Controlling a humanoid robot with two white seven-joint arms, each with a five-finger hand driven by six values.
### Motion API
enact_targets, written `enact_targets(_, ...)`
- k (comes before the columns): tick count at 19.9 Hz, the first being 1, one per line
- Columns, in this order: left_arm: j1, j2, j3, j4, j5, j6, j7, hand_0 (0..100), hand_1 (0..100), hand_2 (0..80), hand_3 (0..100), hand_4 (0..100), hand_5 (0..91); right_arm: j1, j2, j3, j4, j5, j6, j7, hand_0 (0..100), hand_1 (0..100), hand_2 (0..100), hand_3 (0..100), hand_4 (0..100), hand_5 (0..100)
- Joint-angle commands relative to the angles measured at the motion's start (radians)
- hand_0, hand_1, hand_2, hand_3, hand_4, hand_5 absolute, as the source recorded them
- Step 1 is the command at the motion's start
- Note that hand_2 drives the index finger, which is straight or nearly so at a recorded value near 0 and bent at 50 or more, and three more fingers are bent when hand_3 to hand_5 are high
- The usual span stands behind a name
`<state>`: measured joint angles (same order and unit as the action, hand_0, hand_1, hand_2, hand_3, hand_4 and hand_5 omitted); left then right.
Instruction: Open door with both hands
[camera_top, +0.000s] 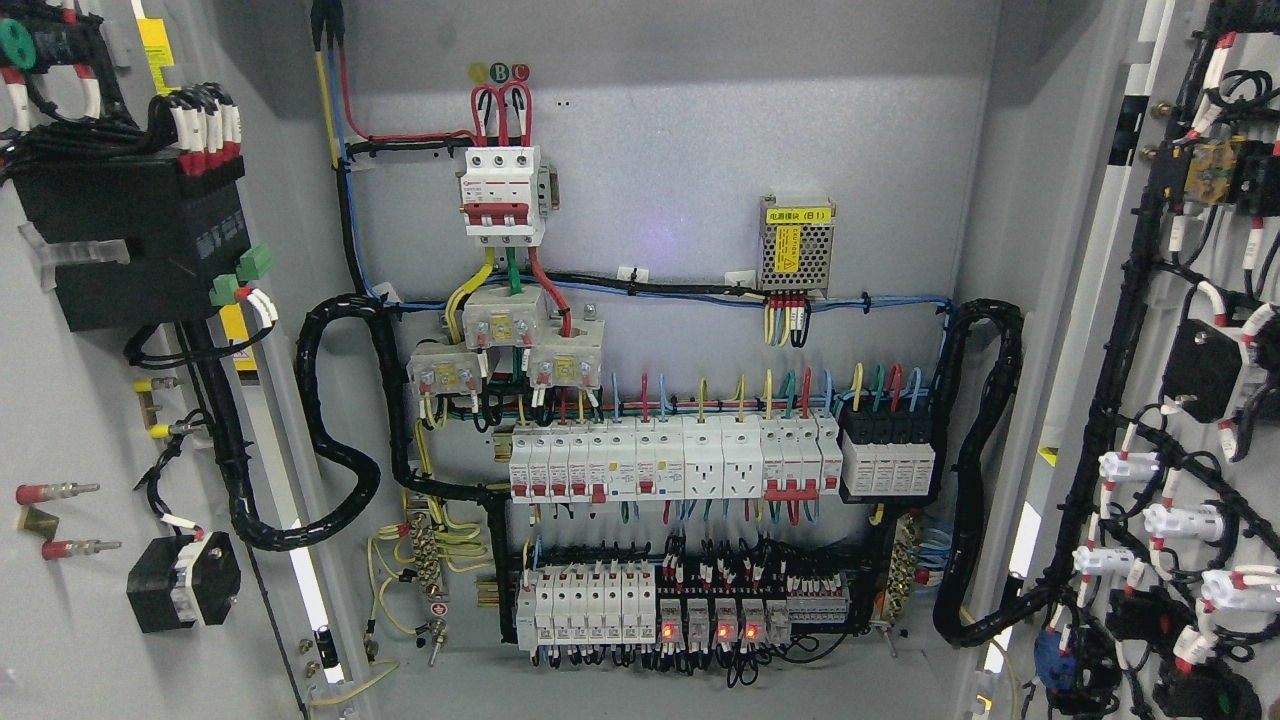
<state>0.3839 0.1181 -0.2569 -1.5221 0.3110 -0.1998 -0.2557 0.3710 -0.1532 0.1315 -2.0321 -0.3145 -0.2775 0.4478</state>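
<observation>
Both doors of a grey electrical cabinet stand open. The left door (80, 400) swings out at the picture's left, its inner face carrying black modules and wiring. The right door (1150, 400) swings out at the right, its inner face carrying white and black parts and cable bundles. Between them the cabinet's back panel (680, 180) is fully exposed. Neither of my hands nor arms shows in the head view.
On the back panel sit a red-and-white main breaker (503, 195), a metal power supply (796, 245), two rows of white breakers (670, 460) and relays with red lights (720, 625). Black cable conduits (340, 470) loop to each door.
</observation>
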Motion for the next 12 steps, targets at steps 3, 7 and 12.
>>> enact_targets(3, 0.009, 0.029, -0.01, -0.509, -0.001, -0.116, -0.002, 12, 56, 0.0, 0, 0, 0.0, 0.178, -0.077, -0.184, -0.06, -0.009, -0.141, 0.005, 0, 50, 4, 0, 0, 0)
enact_targets(7, 0.003, 0.025, 0.03, -0.53, -0.001, -0.173, -0.002, 12, 56, 0.0, 0, 0, 0.0, 0.181, -0.068, -0.21, -0.062, -0.061, -0.151, -0.004, 0, 50, 4, 0, 0, 0)
enact_targets(12, 0.003, 0.034, 0.099, -0.532, -0.001, -0.289, -0.002, 12, 56, 0.0, 0, 0, 0.0, 0.154, -0.072, -0.234, -0.062, -0.092, -0.154, -0.054, 0, 50, 4, 0, 0, 0)
